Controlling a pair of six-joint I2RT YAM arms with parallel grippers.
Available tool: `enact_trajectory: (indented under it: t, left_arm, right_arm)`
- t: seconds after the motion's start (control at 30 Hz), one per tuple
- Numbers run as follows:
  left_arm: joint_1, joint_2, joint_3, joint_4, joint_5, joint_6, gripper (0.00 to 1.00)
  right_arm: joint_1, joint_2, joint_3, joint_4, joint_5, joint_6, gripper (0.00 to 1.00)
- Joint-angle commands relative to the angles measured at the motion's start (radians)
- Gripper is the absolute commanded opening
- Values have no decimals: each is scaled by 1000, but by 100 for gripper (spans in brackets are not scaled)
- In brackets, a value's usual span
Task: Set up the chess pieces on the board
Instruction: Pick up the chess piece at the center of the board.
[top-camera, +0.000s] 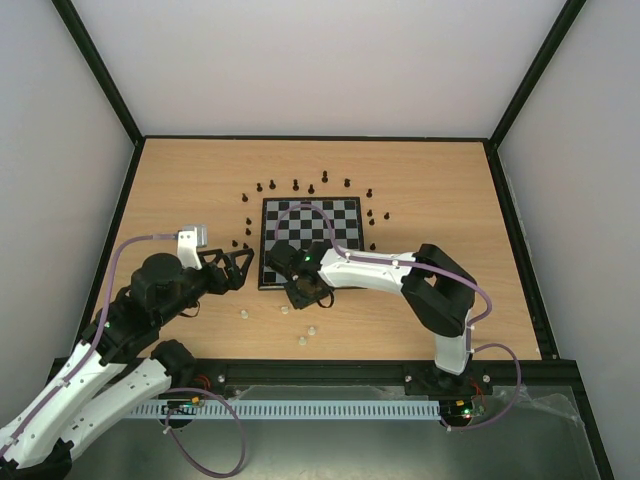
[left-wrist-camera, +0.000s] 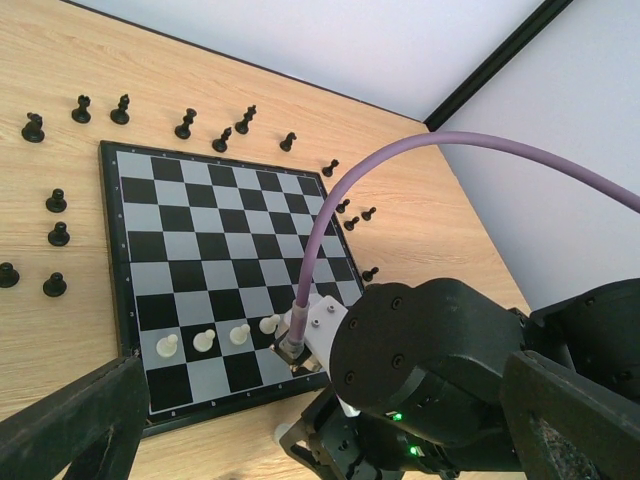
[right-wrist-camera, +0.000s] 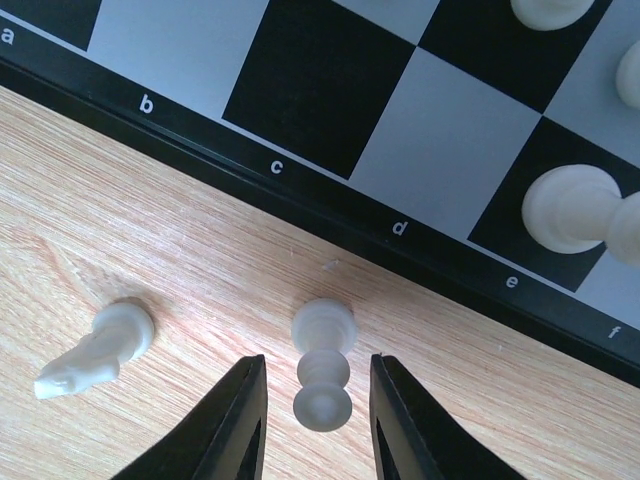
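- Two matte black fingers (right-wrist-camera: 240, 420) of the right gripper (right-wrist-camera: 316, 364) sit closest. They are partly open, one on each side of a small cream-white plastic pawn (right-wrist-camera: 322, 335) on the wood. A sliver of grain shows between each finger and the pawn, so nothing is gripped.
- Is that pawn upright?
- Hard to tell from this angle. Just ahead of the fingertips runs a narrow strip of light wood-grain tabletop (right-wrist-camera: 150, 250). Then comes the thin, lettered black frame of the glossy black-and-silver chessboard (right-wrist-camera: 200, 127), slanting across the wrist view.
- What crowds it sideways?
- A cream-white knight (right-wrist-camera: 95, 355) stands upright just outside one finger, apart from it. Outside the other finger, bare wood runs up to the frame. Past the frame, four rounded cream-white pawns (left-wrist-camera: 203, 341) stand in a row, one rank in from that edge. Behind the gripper, toward the arm bases, loose cream-white pieces (top-camera: 312, 329) dot the wood.
- And the left gripper (top-camera: 243, 268)?
- Jaws spread wide, holding nothing, beside the board's left edge. Small black chessmen (left-wrist-camera: 58, 235) stand on the wood just past its fingertips, and more ring the board's far and side edges. A smooth purple cable (left-wrist-camera: 330, 210) arcs over the board from the right arm. Black rails (top-camera: 521, 250) bound the tabletop, well apart from both grippers.
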Motion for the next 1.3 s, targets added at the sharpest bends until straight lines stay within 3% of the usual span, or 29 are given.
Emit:
enact_trajectory:
  t: [0.0,0.37,0.77,1.27]
  left_arm:
    - [4,3,-3,1,-13,5,99]
    - [3,13,-5,10,-8,5,99]
    - [4,14,-14,16,-3,1,99]
    - [4,65,-15,50,12,12,99]
  right_arm:
    - [6,17,29,-44,13,-3,29]
    - [6,30,38,-42,31,-6,24]
    - [6,19,30,-51,37,-4,8]
    - [13,-112,-47,-91,74,36,8]
